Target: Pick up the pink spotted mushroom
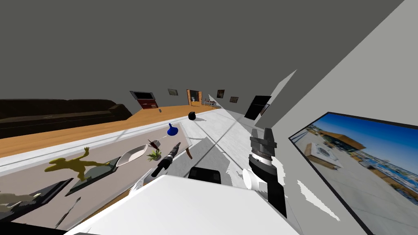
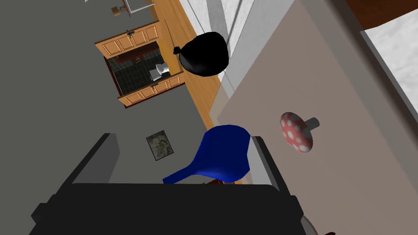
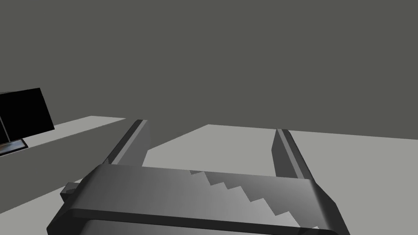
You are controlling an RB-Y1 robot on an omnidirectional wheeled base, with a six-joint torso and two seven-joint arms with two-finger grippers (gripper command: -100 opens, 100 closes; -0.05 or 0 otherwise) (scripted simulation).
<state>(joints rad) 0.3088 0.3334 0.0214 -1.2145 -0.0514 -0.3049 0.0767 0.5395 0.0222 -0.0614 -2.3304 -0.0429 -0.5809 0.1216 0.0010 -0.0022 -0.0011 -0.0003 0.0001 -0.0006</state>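
Left arm is out over the beige surface (image 2: 351,175). Your left end effector (image 2: 182,138) is spread and pinching nothing. A blue vase (image 2: 225,154) sits in the gap ahead of the two fingers, all of it in view just above the dark body. You cannot tell from here whether either finger touches the vase.

Target is the pink spotted mushroom (image 2: 296,131): pinkish-red cap, white spots, short grey stem. It is on the surface, near the blue vase but apart from it. It lies outside the spread fingers, past the finger (image 2: 265,163) that runs along the vase's flank. It appears to stand upright in the wrist view.

Other things on the surface, in order of growing distance from the vase:
- a small green plant (image 1: 154,156)
- a white scoop-shaped dish (image 1: 132,155)
- a yellow-green figure (image 1: 71,165) on a dark slab

A black, rounded, bag-like lump (image 2: 204,53) sits on the floor, off the surface and well apart from the vase, on its far side from the end effector.

Your right end effector (image 3: 211,125) is spread, pinching nothing, and held up well apart from the vase, clear of the surface.
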